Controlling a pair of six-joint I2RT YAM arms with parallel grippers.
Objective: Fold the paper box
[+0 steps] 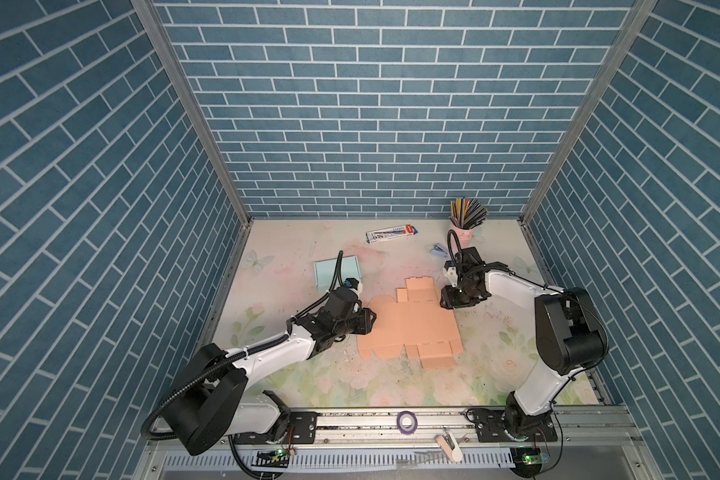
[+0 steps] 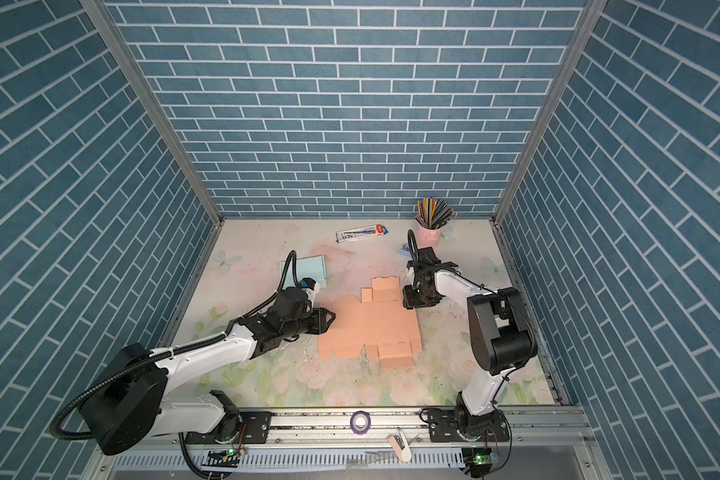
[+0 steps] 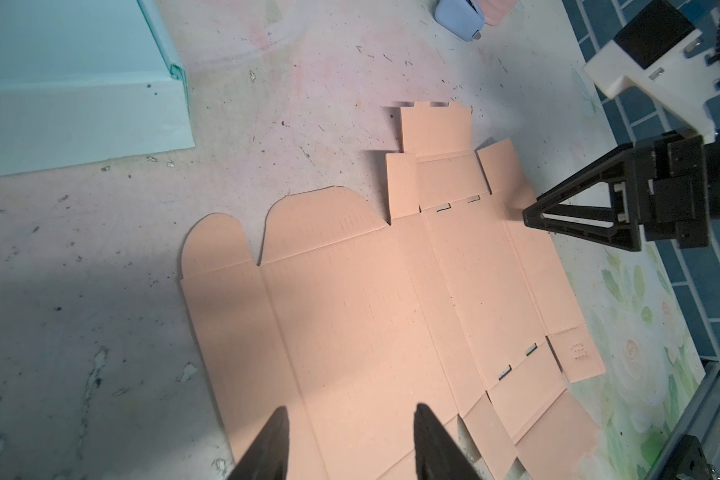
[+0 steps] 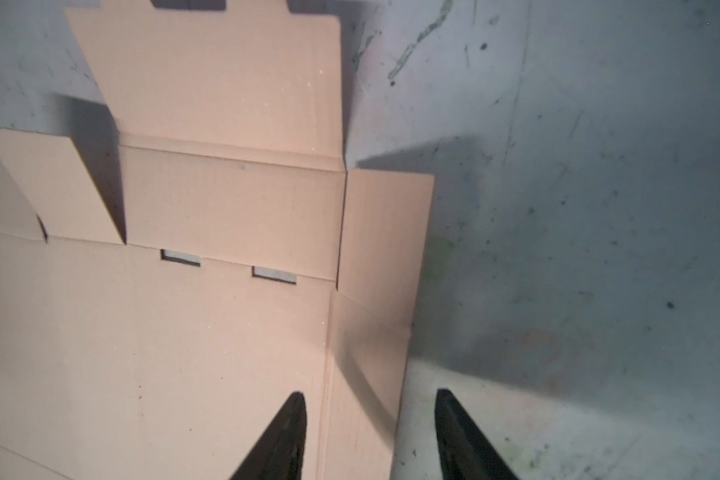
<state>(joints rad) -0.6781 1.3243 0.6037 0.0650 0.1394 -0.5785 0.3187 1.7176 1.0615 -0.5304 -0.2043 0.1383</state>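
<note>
Paper box [image 3: 371, 311] clipped by the left wrist view's edge; pen carton [image 1: 391, 232] print illegible

One each: paper box [image 1: 412, 328], blue box [image 1: 325, 276], pencil cup [image 1: 466, 235], stapler [image 1: 436, 249], tape roll [image 1: 406, 431]

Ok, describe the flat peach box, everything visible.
The box is an unfolded peach cardboard sheet lying flat on the table. It has scored creases, rounded flaps toward the left, square tabbed flaps toward the right, and small slots. The left gripper and right gripper hang open over opposite edges; contact unclear.
</note>
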